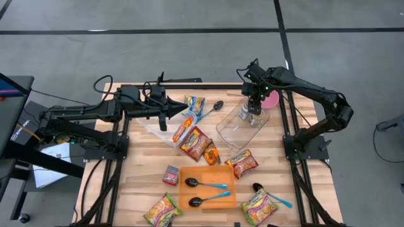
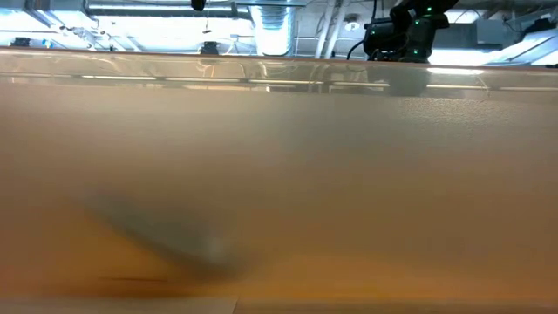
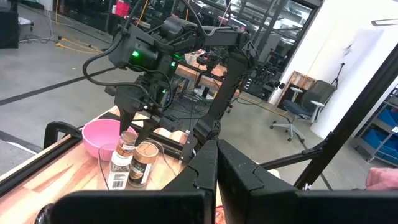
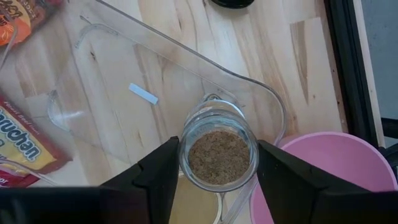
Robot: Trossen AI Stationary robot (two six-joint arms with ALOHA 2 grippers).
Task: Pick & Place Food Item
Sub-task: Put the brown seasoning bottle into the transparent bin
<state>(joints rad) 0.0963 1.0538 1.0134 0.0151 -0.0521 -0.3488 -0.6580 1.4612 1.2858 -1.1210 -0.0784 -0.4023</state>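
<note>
Your right hand (image 4: 217,163) is closed around a clear glass spice jar (image 4: 217,155), brown granules inside, fingers either side and against the glass. The jar is held up above the clear tray (image 1: 243,123), beside the pink bowl (image 4: 323,168). Left hand (image 1: 165,120) is closed, empty, over the table (image 1: 278,170).

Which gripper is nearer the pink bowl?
Right. The right gripper hangs over the spice jars in the clear bin, right beside the pink bowl. The left gripper is across the table, near the noodle packets.
</note>
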